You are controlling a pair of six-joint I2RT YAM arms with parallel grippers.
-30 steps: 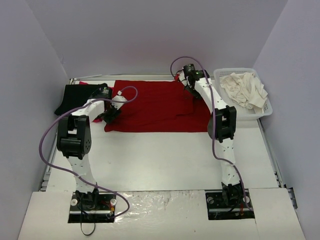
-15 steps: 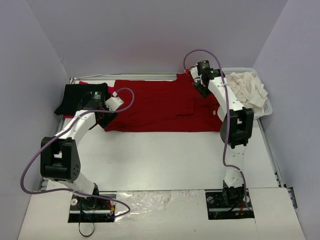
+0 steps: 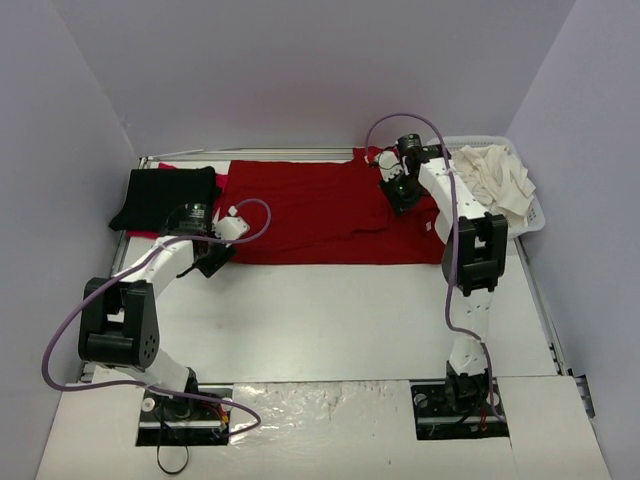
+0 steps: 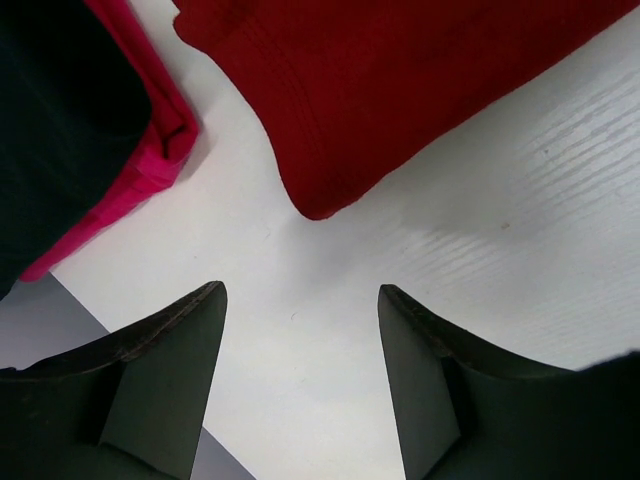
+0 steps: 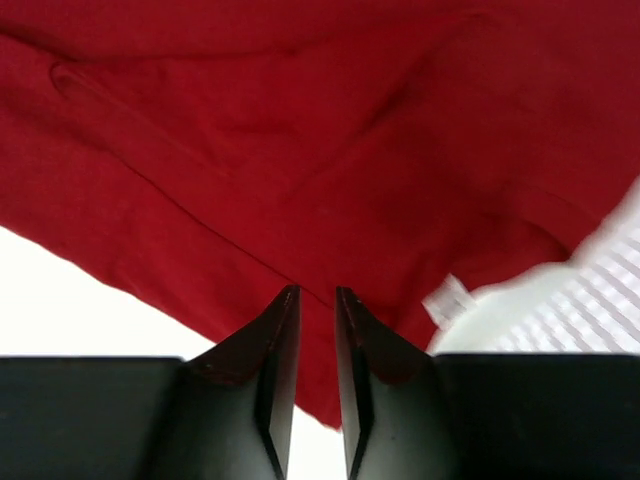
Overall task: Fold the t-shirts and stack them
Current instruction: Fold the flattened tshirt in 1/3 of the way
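Dark red t-shirt (image 3: 310, 205) first, the biggest thing out here: it lies spread flat across the far middle of the table (image 3: 330, 310), not yet folded. Its right edge runs close to the basket (image 3: 532, 228), and that's my main worry. If I drag that side outward, the cloth could snag on the lattice or pull the basket along.

Far left, the black t-shirt (image 3: 160, 195) sits folded on top of the bright red t-shirt (image 4: 150, 170), whose edge peeks out beneath it. That little stack is just beside my left arm, so a careless sweep could knock it askew and undo finished work. The cream-white t-shirts (image 3: 490, 180) are heaped in the basket, waiting.

Now my left gripper (image 4: 300, 295): jaws spread open, holding nothing, hovering above bare table. The shirt's near-left corner (image 4: 320, 205) is just ahead of the fingers. If I close too shallow I'll catch only the top layer, or nothing at all. If I drift left I could nip the bright red edge instead.

My right gripper (image 5: 316, 292) is over the shirt's right side, jaws nearly together with only a sliver between. I cannot tell whether a pinch of cloth sits in there. If it does and the hold is thin, a lift would let it slip out and the fold would land crooked.

Smallest thing: the white label (image 5: 447, 298), just right of those fingers. Grabbing there would bunch the neckline.
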